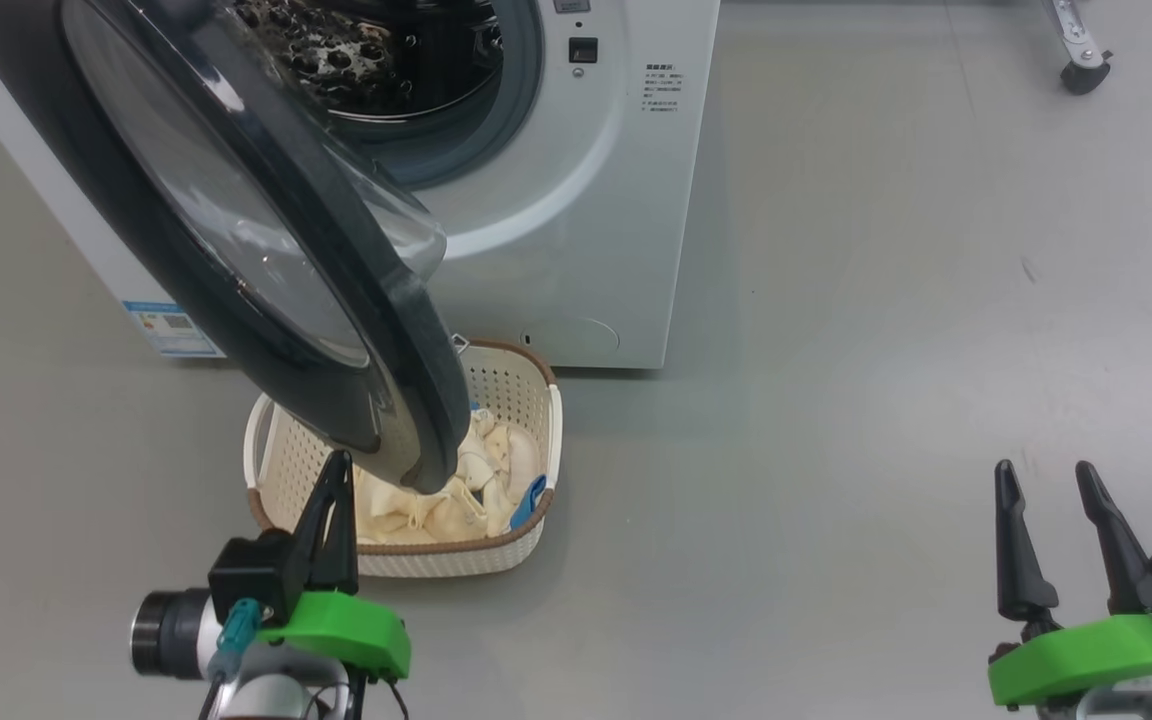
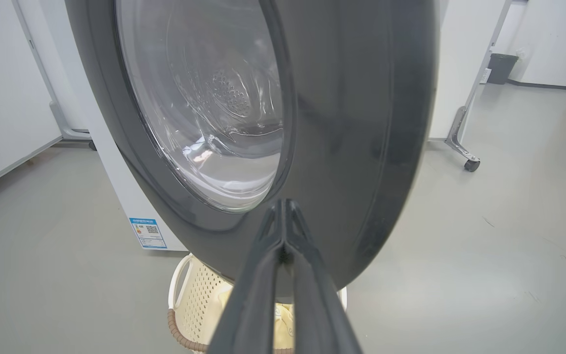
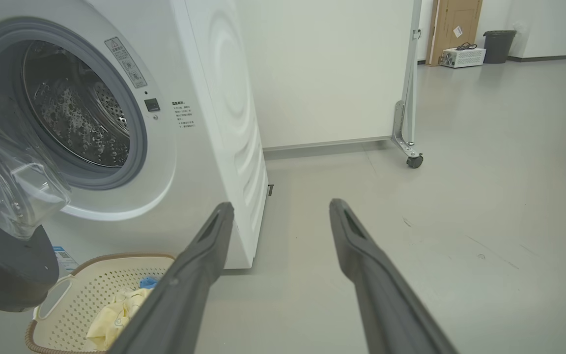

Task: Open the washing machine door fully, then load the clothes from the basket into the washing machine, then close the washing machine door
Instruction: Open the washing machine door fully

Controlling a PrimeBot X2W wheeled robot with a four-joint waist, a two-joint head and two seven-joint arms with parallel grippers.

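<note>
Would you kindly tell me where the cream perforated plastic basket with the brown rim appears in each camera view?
Head view: the cream perforated plastic basket sits lower centre-left, partly behind the door's lower edge.
Left wrist view: at the bottom edge, left of centre, beneath the door.
Right wrist view: in the bottom-left corner.
Shared landmark: the round black-rimmed washing machine door, hanging over the basket.

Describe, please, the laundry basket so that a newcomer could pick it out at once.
Find the big white washing machine with its black-rimmed door swung open. On the grey floor right before it, partly under the door's lower edge, sits the basket. Its perforated cream walls, brown rim and the cream-yellow clothes inside set it apart.
</note>
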